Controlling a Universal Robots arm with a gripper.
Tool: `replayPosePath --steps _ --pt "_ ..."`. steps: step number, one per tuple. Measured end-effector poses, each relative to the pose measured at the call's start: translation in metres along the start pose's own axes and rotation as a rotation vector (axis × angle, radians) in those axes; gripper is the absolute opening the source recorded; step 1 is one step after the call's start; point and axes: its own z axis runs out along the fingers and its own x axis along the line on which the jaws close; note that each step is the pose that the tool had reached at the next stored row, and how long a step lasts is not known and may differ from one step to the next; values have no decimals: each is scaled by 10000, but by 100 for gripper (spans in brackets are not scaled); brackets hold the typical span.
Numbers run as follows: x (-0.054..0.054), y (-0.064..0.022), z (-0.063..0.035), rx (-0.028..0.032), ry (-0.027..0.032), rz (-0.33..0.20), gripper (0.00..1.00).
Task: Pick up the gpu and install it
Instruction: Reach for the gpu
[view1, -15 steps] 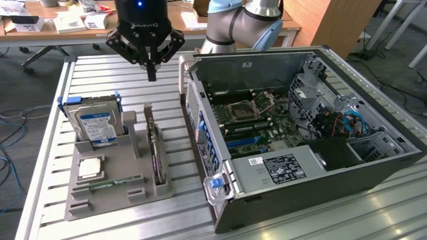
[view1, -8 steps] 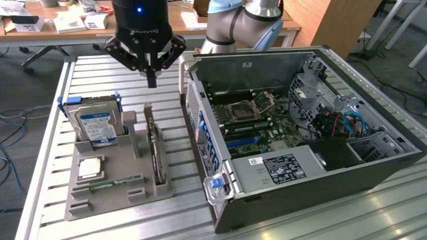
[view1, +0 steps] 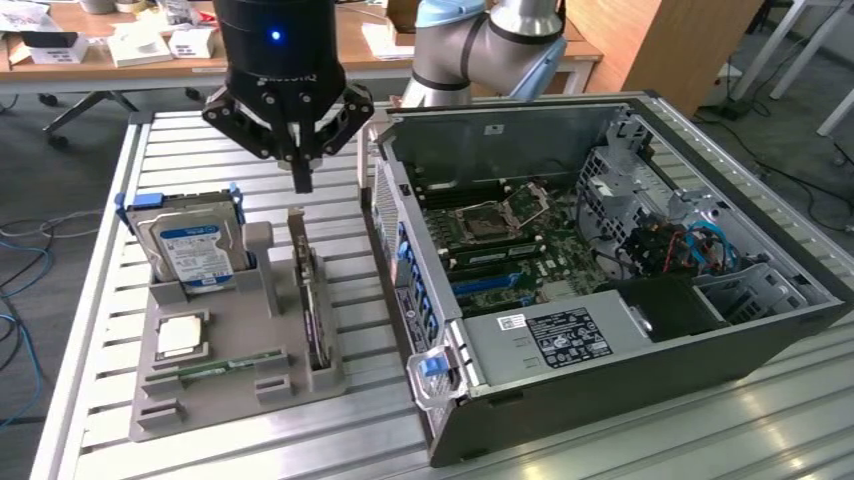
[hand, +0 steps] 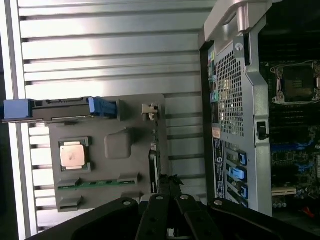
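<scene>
Gripper (view1: 303, 178) hangs above the far end of the grey parts holder (view1: 271, 312). A blue light is lit on its black body. The fingers are drawn together to a single point and hold nothing. Pale lettering on the body, not readable.

Gpu (view1: 310, 300) stands on its long edge in the slot on the holder's side nearest the computer case (view1: 641, 400). Seen edge-on it is a thin dark card. The gripper is above its far end, apart from it. In the wrist view the gpu (hand: 154, 172) is a narrow dark strip just ahead of the fingertips.

Hard drive (view1: 194, 250) is upright in the holder with blue clips at its top corners. Its label is blue and white, with print too small to read. A processor chip (view1: 180, 336) lies flat in a square pocket. A green RAM stick (view1: 230, 366) sits in a low slot beside it.

The case lies open on the slatted metal worktop (view1: 200, 150), with the motherboard socket (view1: 489, 220) exposed. The power supply (view1: 561, 335) carries a black-and-white label, its text illegible.
</scene>
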Motion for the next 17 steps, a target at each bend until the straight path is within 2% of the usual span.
replayPosePath --steps 10,17 --pt "53 -266 -14 1 0 1 11" --pt "98 -297 -14 0 -1 1 11"
